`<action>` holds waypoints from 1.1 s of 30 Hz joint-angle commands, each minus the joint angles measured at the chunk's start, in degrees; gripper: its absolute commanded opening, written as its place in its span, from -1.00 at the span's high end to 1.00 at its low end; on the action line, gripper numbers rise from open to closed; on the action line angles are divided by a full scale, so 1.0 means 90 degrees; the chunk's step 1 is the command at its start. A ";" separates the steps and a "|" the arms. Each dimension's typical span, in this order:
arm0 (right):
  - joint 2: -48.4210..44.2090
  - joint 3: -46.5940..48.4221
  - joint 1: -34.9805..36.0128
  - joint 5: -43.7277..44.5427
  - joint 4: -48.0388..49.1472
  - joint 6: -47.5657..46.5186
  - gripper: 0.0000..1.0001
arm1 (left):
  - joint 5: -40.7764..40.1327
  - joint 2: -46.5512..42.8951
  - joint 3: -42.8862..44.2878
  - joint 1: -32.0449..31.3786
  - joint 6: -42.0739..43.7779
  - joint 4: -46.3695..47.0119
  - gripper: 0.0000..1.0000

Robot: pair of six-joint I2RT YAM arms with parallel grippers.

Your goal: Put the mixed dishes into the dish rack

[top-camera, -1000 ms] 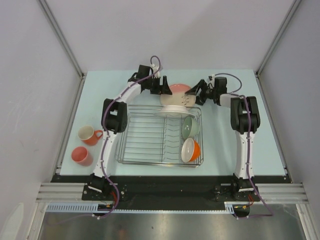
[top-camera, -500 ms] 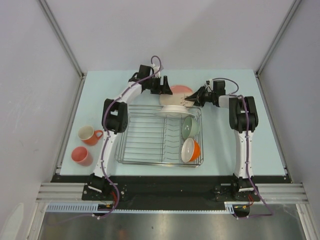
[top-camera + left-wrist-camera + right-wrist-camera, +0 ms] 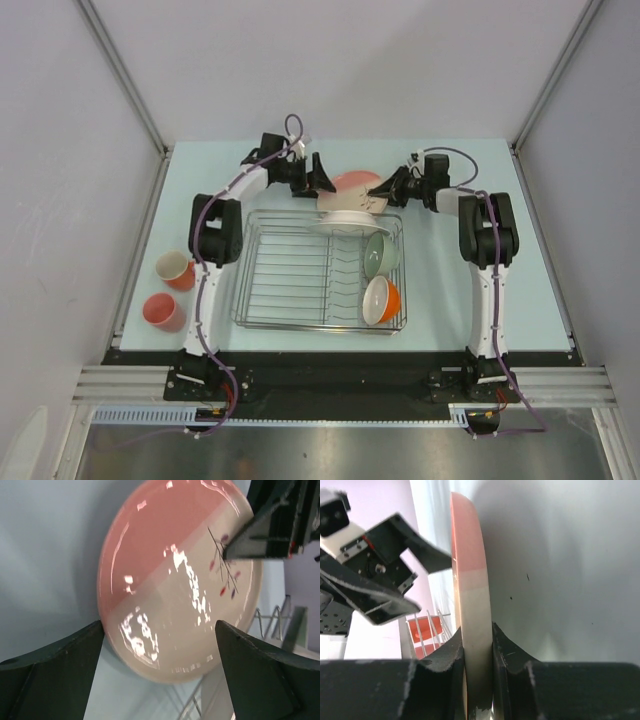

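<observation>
The pink-and-cream plate with its leaf mark stands on edge above the far end of the dish rack. My right gripper is shut on its rim; in the right wrist view the rim is pinched between my fingers. My left gripper is open just left of the plate; its view shows the plate face ahead between wide-apart fingers. A white shallow bowl, a sage green bowl and an orange-outside bowl sit in the rack.
An orange mug and a small pink cup stand on the table left of the rack. The left half of the rack holds no dishes. Grey walls close in the table at left, right and back.
My left gripper has opened a little wider and its arm has moved slightly to the left. The right gripper has closed on the plate.
</observation>
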 commanded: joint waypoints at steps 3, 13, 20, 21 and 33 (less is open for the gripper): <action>-0.0268 0.1386 -0.0458 0.1183 -0.0322 -0.0665 1.00 | 0.0989 -0.1485 -0.0208 0.0419 0.0374 -0.1168 -0.99; -0.0969 0.2529 -0.1055 0.1330 -0.0821 -0.1399 1.00 | 0.0520 -0.2266 -0.0179 0.0527 0.0872 -0.1559 -0.99; -0.2444 0.2150 -0.1143 0.1097 -0.1310 -0.2412 1.00 | -0.0378 -0.2657 -0.0403 0.0517 0.1634 -0.2135 -0.99; -0.2997 0.1984 -0.1133 0.1019 -0.1281 -0.2502 1.00 | -0.0466 -0.2745 -0.0490 0.0527 0.1713 -0.2194 -0.99; -0.7239 -0.0534 -0.0860 0.0072 -0.1124 -0.4357 1.00 | -0.1091 -0.3380 -0.1575 0.0527 0.2143 -0.2107 -0.99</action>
